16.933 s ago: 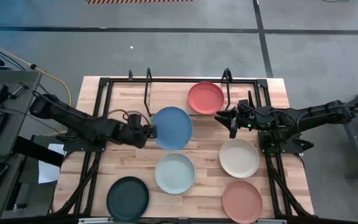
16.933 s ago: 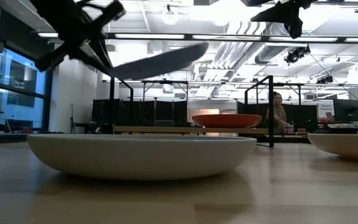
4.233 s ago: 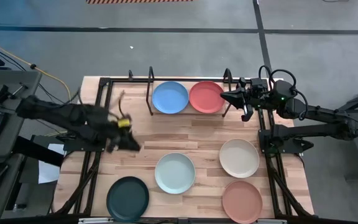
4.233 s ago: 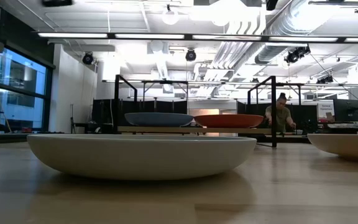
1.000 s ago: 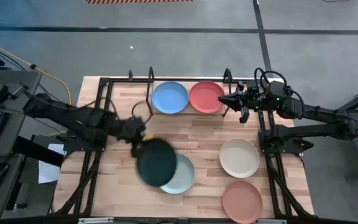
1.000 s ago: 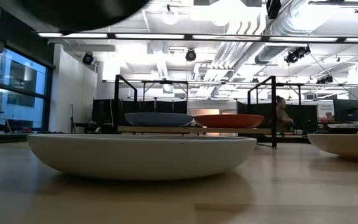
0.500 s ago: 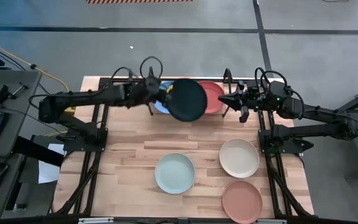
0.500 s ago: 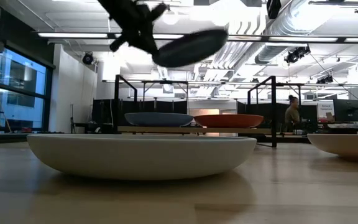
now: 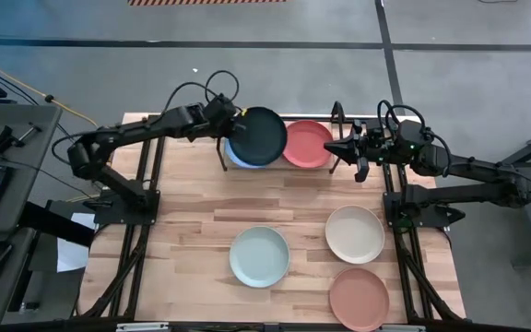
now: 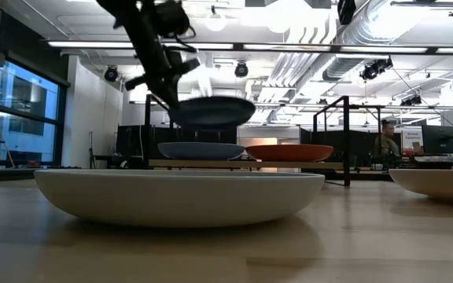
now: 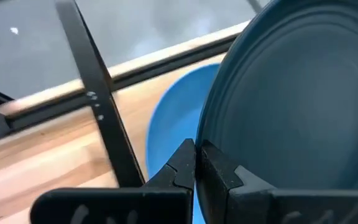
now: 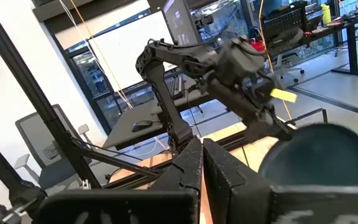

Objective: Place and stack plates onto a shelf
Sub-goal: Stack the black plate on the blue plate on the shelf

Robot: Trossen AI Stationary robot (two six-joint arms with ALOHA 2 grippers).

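Note:
My left gripper [image 9: 232, 120] is shut on the dark green plate [image 9: 260, 136], which hangs just above the blue plate [image 9: 236, 157] on the shelf [image 10: 226, 163] at the table's far edge. Beside the blue plate, the coral red plate [image 9: 308, 144] rests on the shelf on its base. My right gripper [image 9: 330, 148] waits shut, high up to the right of the red plate, holding nothing. The pale mint [image 9: 259, 256], cream [image 9: 355, 233] and terracotta pink [image 9: 359, 297] plates lie on the tabletop. My left gripper pinches the dark green plate's rim [image 11: 205, 138] between its two fingers, at the plate's left edge. The fingers come from the table's left, slanting down. The plate [image 10: 211, 112] is lifted clear, about level, a little above the blue plate [image 10: 201, 149].
Upright black loops of the shelf frame [image 9: 220, 138] [image 9: 336, 115] stand on either side of the two shelf plates. A black frame rod [image 11: 98, 106] passes close by my left gripper. A person [image 10: 384, 141] is in the room far behind.
My left gripper has carried the dark green plate from above the mint plate toward the table's far edge, then a little left and down. The plate now hangs low over the blue plate, more level than before.

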